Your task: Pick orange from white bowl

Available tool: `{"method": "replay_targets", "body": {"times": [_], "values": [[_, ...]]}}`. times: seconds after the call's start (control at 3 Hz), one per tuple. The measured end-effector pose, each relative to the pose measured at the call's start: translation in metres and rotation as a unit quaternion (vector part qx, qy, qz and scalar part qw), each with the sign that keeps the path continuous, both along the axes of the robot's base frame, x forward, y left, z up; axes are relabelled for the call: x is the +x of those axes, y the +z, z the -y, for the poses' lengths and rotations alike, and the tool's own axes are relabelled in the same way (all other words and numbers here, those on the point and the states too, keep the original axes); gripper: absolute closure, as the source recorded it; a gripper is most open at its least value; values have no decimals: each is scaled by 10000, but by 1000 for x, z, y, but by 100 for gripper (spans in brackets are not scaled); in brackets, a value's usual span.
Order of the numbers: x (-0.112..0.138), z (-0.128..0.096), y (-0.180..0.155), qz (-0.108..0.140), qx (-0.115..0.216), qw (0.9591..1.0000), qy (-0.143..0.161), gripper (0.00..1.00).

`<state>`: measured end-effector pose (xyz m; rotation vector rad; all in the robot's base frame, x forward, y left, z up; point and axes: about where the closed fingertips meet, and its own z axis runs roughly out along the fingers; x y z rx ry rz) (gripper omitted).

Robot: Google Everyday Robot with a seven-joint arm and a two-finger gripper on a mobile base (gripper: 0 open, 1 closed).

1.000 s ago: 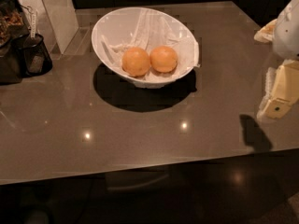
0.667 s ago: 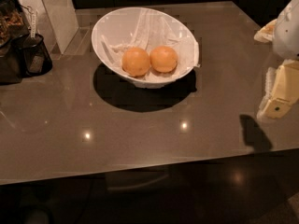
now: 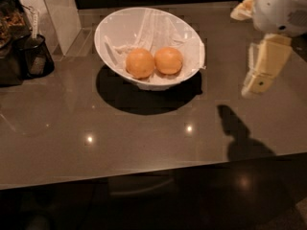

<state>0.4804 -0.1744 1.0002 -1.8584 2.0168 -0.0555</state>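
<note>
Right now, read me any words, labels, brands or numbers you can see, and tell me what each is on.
No text is readable.
White bowl, left orange, right orange, table: no writing shows.
Pale tag on the dark holder, far left: too blurred to read.
Gripper, at the right above the table, apart from the bowl: no marking shows.

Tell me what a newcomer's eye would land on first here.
The large white bowl at the back centre of the glossy table, with two fruits side by side on its paper lining: the paler orange right, its deeper-orange twin left. Next, the gripper hanging above the table's right edge, apart from the bowl.
</note>
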Motion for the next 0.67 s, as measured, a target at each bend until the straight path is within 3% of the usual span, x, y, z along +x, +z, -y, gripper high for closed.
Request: {"method": "replay_targets", "body": {"times": [0.33, 0.67], "values": [[32, -31, 9, 72, 195, 9987, 459, 0], [32, -31, 9, 74, 197, 9987, 460, 0]]}}
